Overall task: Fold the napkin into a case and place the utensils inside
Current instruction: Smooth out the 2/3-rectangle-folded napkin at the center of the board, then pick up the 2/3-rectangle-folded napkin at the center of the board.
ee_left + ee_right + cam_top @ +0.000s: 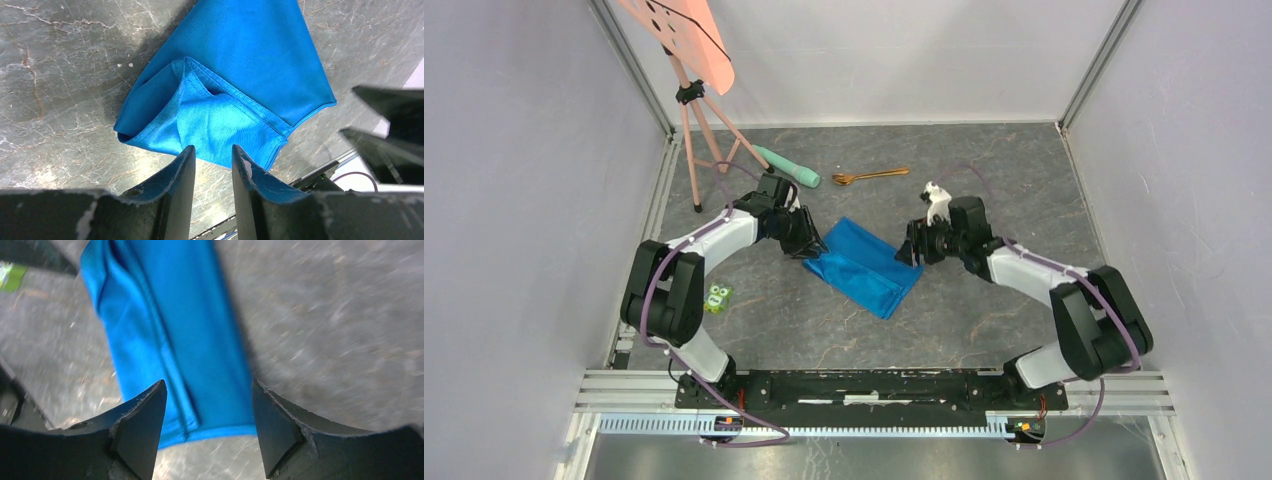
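From above, the napkin (864,265) is lying folded into a strip on the table (984,320), its long axis running far-left to near-right between my two claws. My left claw (811,245) is hanging at its far-left end and my right claw (913,252) at its right edge. The utensils (871,176) are lying farther back, apart from the cloth. Through the left wrist, my left claw (213,151) is standing slightly parted and holding nothing, with the napkin (250,60) just ahead of its tips. Through the right wrist, my right claw (208,386) is gaping wide over the napkin's (165,315) short end, so I am judging it better placed for the next fold.
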Controlling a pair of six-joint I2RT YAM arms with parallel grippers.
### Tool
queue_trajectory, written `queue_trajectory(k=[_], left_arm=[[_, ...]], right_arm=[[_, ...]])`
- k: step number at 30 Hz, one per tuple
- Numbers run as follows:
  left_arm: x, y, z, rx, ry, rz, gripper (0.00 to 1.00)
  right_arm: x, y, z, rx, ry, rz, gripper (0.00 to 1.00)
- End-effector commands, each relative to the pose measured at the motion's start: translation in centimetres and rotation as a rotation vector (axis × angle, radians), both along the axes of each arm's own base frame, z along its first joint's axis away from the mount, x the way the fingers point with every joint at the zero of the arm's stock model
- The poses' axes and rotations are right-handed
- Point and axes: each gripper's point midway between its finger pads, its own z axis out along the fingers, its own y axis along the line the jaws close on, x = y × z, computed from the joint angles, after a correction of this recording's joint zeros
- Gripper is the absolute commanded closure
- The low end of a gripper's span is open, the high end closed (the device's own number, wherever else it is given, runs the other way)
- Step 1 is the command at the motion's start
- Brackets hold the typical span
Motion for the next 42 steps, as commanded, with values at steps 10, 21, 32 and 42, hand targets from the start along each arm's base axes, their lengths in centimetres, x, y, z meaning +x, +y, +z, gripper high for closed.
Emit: queue_trajectory(k=[10, 21, 32, 42], left_arm=[[-2.1, 1.3, -0.3, 0.077, -0.033, -0.050, 0.58], [-0.2, 2.1, -2.3, 0.204, -0.076, 0.026, 0.56], [-5.3, 0.7, 3.9, 0.422, -0.293, -0.070, 0.39], [-12.1, -10.2, 2.5, 0.456, -0.205, -0.143, 0.34]], right_arm=[[4.1, -0.6, -3.3, -0.067, 0.051, -0.055, 0.47], [-7.3, 4.4, -2.8, 0.186, 0.090, -0.113, 0.64], [-2.9, -1.7, 1.0, 0.051, -0.085, -0.199, 0.19], [0.8, -10.5, -0.2, -0.049, 0.018, -0.419, 0.08]])
